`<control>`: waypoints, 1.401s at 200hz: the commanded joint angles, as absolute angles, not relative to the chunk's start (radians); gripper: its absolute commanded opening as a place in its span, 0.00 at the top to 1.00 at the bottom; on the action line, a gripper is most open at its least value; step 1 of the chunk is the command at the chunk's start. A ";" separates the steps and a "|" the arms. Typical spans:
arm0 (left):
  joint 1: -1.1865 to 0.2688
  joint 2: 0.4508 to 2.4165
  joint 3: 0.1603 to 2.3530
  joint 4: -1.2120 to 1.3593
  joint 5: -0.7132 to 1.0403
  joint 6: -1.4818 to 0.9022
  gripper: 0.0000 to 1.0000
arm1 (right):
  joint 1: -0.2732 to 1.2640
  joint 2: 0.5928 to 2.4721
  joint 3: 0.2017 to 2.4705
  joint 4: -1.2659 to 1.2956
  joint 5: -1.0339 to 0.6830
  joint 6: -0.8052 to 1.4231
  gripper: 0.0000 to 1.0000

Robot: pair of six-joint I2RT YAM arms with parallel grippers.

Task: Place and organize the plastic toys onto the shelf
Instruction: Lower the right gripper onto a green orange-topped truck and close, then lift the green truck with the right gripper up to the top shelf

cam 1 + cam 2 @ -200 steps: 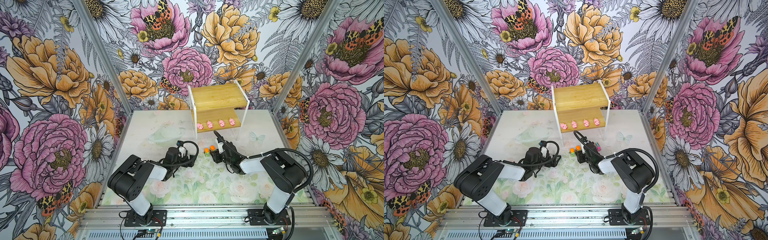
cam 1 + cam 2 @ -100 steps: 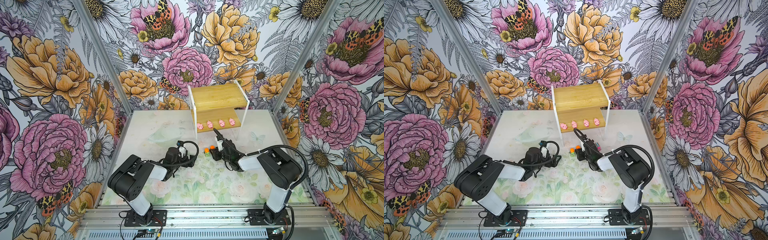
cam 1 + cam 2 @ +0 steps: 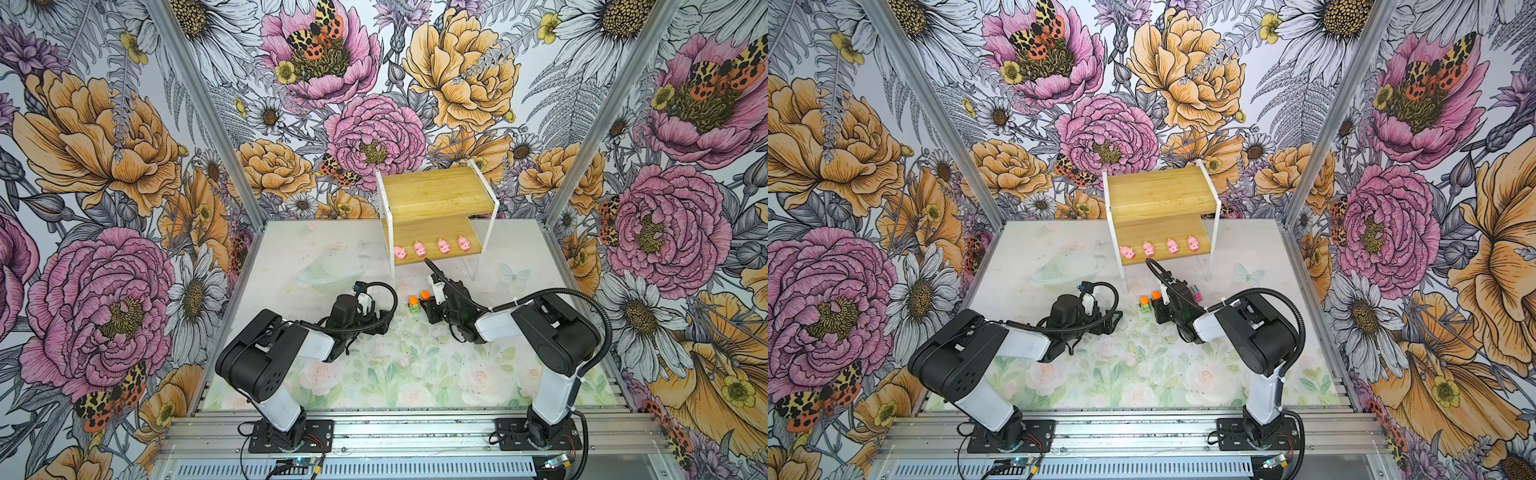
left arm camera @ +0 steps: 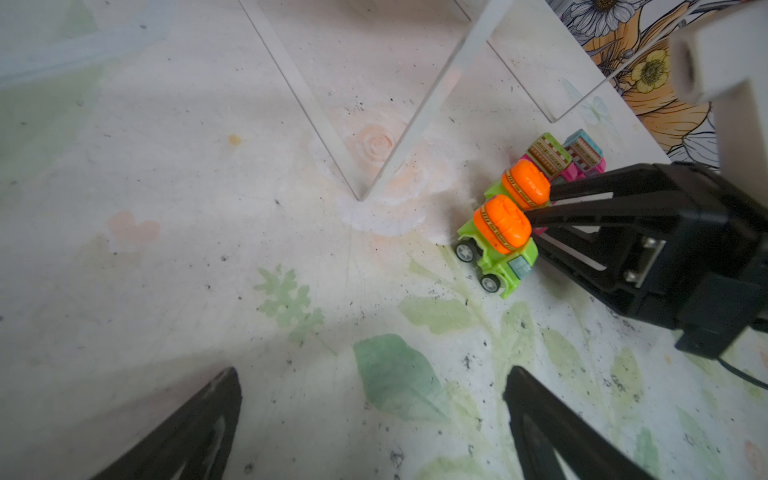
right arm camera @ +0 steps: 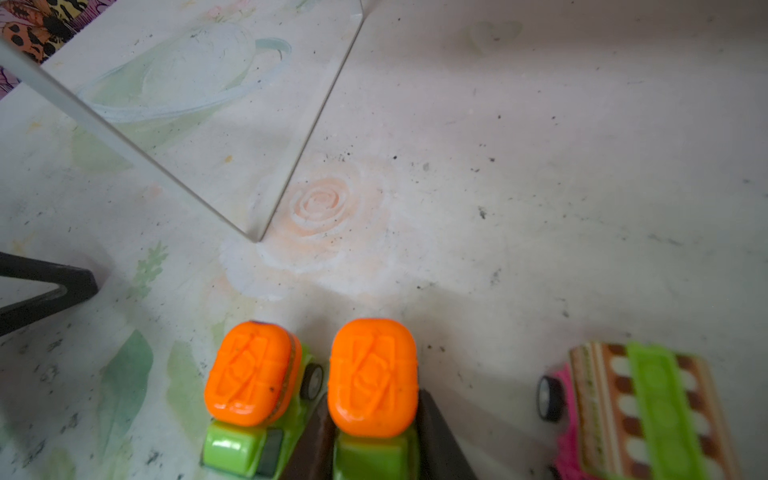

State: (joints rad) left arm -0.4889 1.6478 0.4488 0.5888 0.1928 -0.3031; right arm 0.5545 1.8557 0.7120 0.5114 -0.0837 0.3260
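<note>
Bamboo boards make up the shelf (image 3: 432, 195), which stands at the back of the table (image 3: 291, 249) in both top views. Four pink pigs (image 3: 419, 249) sit in a row along the front edge of its lower board. On the table in front of it, the free green truck (image 3: 413, 305) stands just beside the gripped green truck (image 3: 424, 295) (only its orange top shows past the arm). The right gripper (image 3: 430, 308) lies low over that truck. The left gripper (image 3: 380, 322) sits near, clear of the toys. In a top view, one of the pink trucks (image 3: 1196, 294) peeks out on the far side of the right arm.

From the left wrist, the left gripper's fingers (image 4: 195, 428) are spread wide with only table between them. Ahead, the two green trucks stand side by side with a small gap between them. Both pink trucks (image 4: 544, 153) are close behind them, near the foot of the shelf (image 4: 415, 112). The right gripper's fingers (image 4: 602, 191) reach in around the farther green truck.

From the right wrist, the fingers (image 5: 436, 432) press against both flanks of the gripped green truck (image 5: 372, 376), pinching its body below the orange top. The free green truck (image 5: 249, 374) is just beside it. One of the pink trucks (image 5: 640, 411) stands apart on the other side.
</note>
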 commanded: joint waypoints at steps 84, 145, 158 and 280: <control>-0.495 1.652 0.449 0.565 0.193 -0.291 0.01 | 0.546 1.613 0.710 0.324 -0.115 0.353 0.83; -0.496 1.625 0.450 0.542 0.190 -0.280 0.01 | 0.548 1.276 0.856 -0.129 -0.105 0.361 0.85; -0.495 1.619 0.451 0.532 0.189 -0.275 0.01 | 0.548 1.222 0.906 -0.201 -0.098 0.362 0.85; -0.498 1.600 0.476 0.499 0.194 -0.278 0.01 | 0.377 1.422 1.705 -0.592 0.044 0.266 0.88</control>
